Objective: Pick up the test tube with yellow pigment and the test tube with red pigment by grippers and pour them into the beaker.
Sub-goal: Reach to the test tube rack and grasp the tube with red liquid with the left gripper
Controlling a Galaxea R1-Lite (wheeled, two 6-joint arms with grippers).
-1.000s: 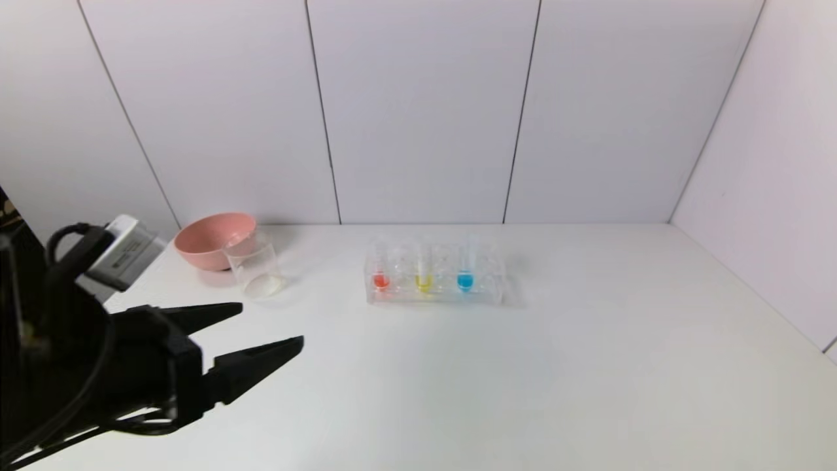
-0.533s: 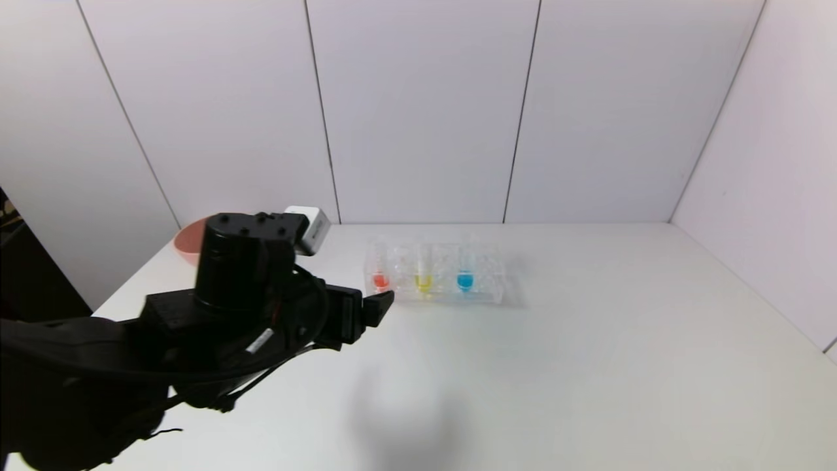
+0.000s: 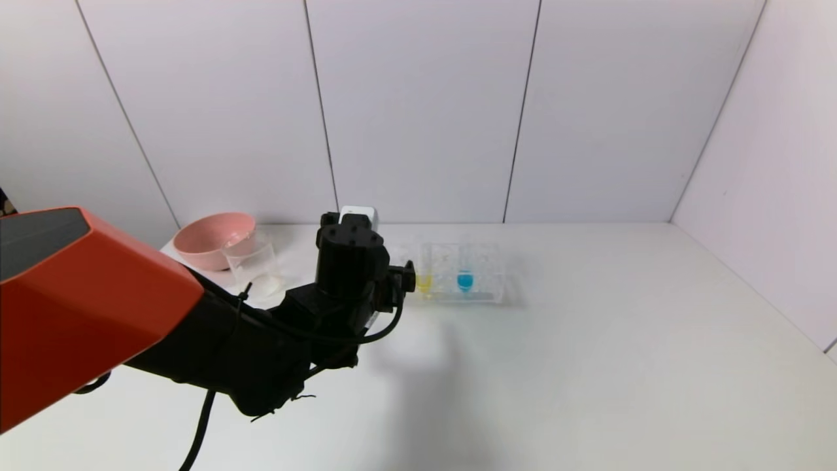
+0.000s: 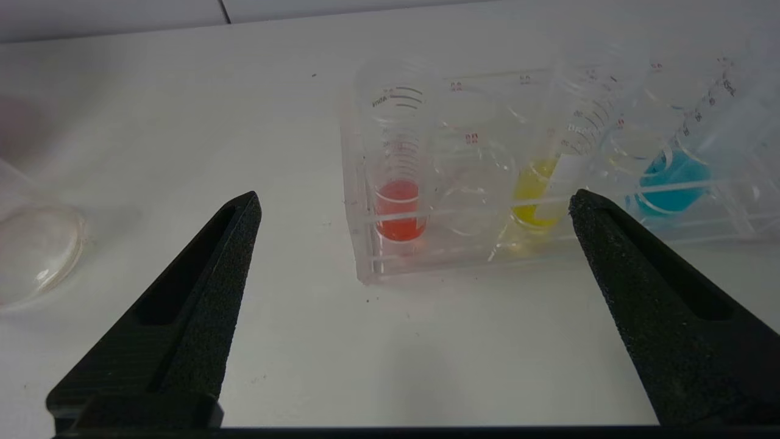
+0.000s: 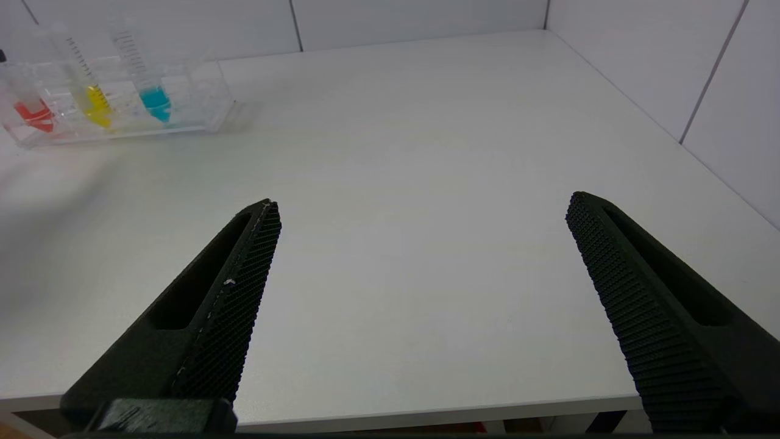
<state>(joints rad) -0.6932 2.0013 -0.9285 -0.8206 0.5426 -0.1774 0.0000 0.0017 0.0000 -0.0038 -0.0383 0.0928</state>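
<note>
Head view: one left gripper [image 3: 404, 282] reaching across from the left on a black arm with an orange shell, still moving, just short of the clear tube rack [image 3: 487, 288], fingertips near the rack's left end and hiding that end. Left wrist view: same gripper [image 4: 414, 204] with fingers [image 4: 210, 286] spread wide, nothing between them, rack straight ahead and apart from the tips.

Tubes counted: three, all upright in the rack, in one row. One test tube with red pigment [image 4: 399, 183] at the rack's left end; one test tube with yellow pigment [image 4: 545, 183] next along, leaning slightly; one blue-tipped tube [image 4: 673, 177] farther right. Empty holes between them.

One beaker [image 3: 254, 265], clear, standing on the table well to the left of the rack, touching or just in front of one pink bowl [image 3: 208, 239]; cannot tell which. A whitish film at the beaker's bottom.

One right gripper [image 5: 420, 210], seen only in the right wrist view, fingers spread wide and empty, held low over the near edge of the table, well apart from the rack, which sits far off with its three coloured tips visible.

Surface: one white table [image 3: 588, 366], matt, with a soft shadow under the left arm. Room: pale panelled walls with dark seams behind and on the right side.
</note>
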